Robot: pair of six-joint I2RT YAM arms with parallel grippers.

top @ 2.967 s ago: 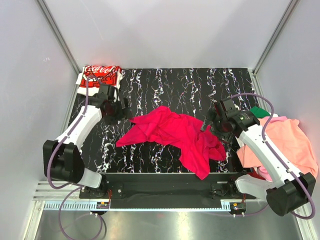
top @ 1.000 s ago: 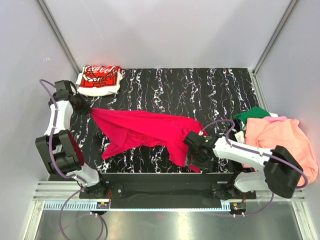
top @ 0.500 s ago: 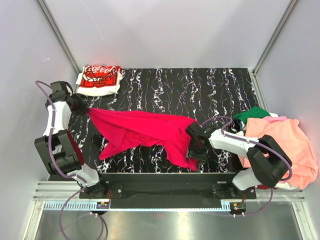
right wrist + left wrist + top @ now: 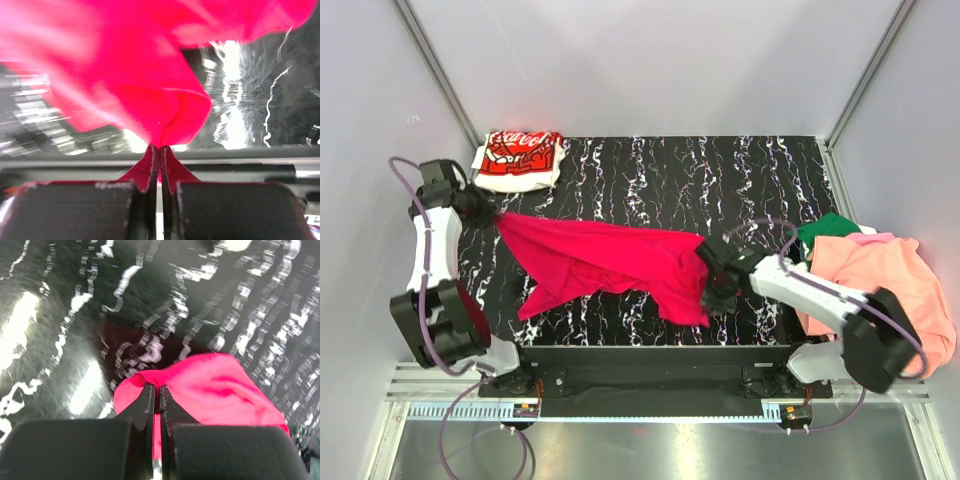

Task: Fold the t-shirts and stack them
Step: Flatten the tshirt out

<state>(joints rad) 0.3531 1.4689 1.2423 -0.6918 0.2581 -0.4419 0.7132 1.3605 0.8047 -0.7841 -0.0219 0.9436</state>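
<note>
A crimson-pink t-shirt (image 4: pixel 605 262) hangs stretched across the black marbled table between both arms. At the far left my left gripper (image 4: pixel 492 216) is shut on one corner of it; the left wrist view shows the cloth (image 4: pixel 215 390) pinched between the closed jaws. My right gripper (image 4: pixel 705 285) is shut on the shirt's right lower edge, and in the right wrist view the fabric (image 4: pixel 150 90) bunches just past the closed jaws. A folded white t-shirt with red logo print (image 4: pixel 520 158) lies at the back left corner.
A heap of salmon-orange (image 4: pixel 880 280), pink and green (image 4: pixel 830 228) t-shirts sits at the right edge of the table. Grey walls stand on three sides. The black rail (image 4: pixel 650 365) with the arm bases runs along the near edge.
The right gripper has moved down and toward the near edge and closed on the shirt's right edge. The left gripper keeps its hold at the far left.
</note>
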